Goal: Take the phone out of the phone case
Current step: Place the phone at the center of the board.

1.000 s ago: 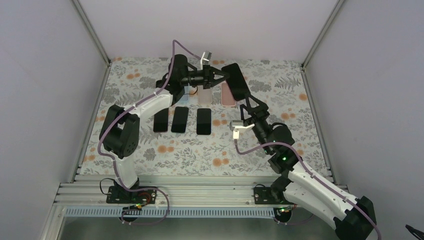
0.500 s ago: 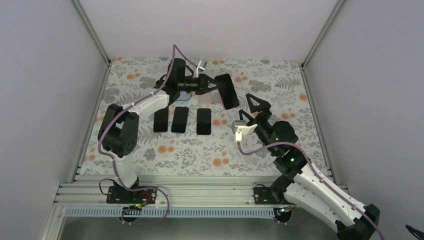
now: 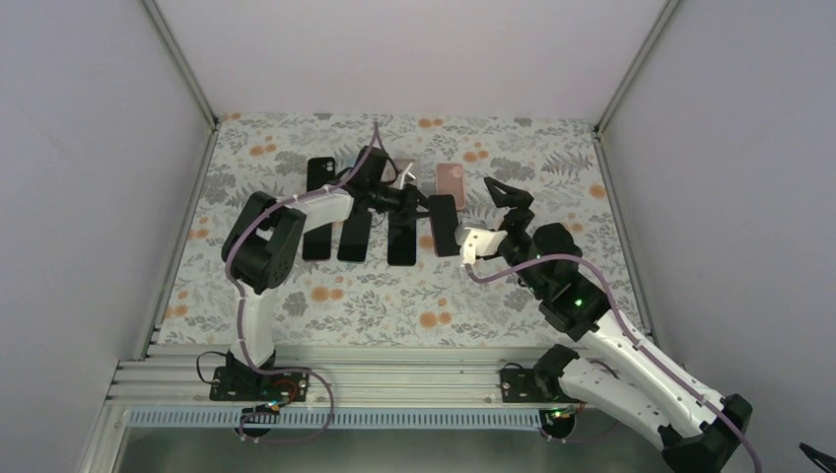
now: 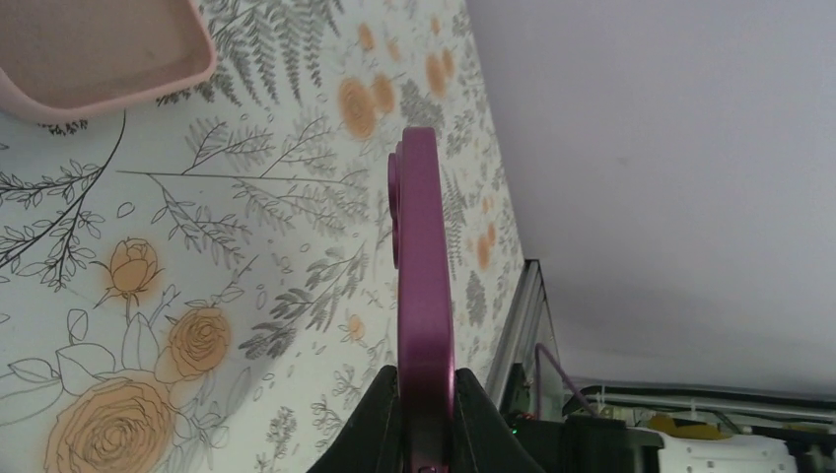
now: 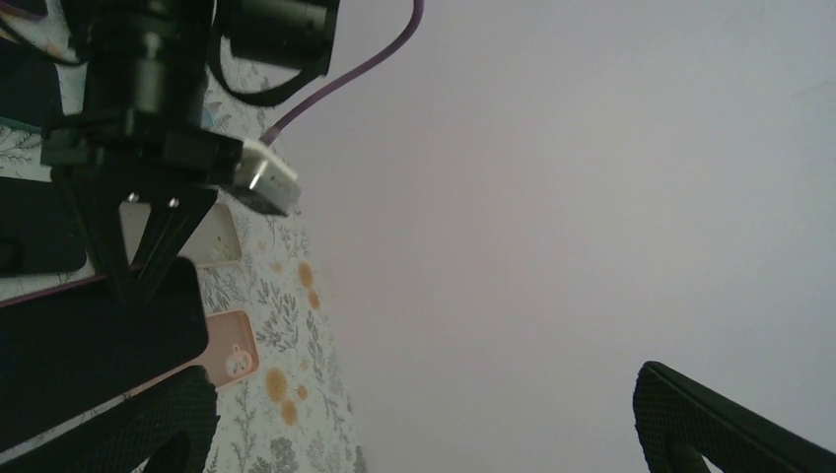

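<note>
Magenta along the edge and black on the face, the phone (image 4: 424,276) sat edge-on in the left gripper (image 4: 424,414). The jaws were clamped tight on its near end, and it was held over the floral mat (image 3: 394,296), just right of a row of three dark phones (image 3: 355,235). The right gripper (image 5: 424,424) was spread wide with nothing between its fingers (image 5: 148,424), close beside the phone. A pink case (image 3: 452,179) lay flat on the mat behind, apart from the phone. Whether the phone wore a case of its own, I couldn't tell.
</note>
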`<state>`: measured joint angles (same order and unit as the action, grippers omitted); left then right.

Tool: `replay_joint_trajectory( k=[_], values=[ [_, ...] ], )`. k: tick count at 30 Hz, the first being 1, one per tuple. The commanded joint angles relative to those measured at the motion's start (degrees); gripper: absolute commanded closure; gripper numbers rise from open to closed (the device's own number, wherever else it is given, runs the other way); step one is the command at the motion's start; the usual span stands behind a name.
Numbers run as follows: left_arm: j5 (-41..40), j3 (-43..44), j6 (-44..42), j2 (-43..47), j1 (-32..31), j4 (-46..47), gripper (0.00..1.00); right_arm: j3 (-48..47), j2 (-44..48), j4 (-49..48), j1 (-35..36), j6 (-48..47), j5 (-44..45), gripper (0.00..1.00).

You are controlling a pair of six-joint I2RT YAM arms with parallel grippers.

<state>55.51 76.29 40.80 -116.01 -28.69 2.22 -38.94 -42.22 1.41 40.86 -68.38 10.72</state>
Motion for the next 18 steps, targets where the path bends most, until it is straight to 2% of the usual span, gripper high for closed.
replay_joint_trajectory(
  k=[1, 18],
  values=[
    [0.60, 3.77, -4.31, -2.97, -1.37, -2.41, 0.98, -2.85, -0.17, 1.96, 0.45, 5.55, -1.13, 0.01],
    [0.68, 12.48, -5.73, -12.86, -2.81, -7.29, 0.97, -5.81, -0.70, 3.32, -0.69, 9.52, -1.81, 0.01]
  ],
)
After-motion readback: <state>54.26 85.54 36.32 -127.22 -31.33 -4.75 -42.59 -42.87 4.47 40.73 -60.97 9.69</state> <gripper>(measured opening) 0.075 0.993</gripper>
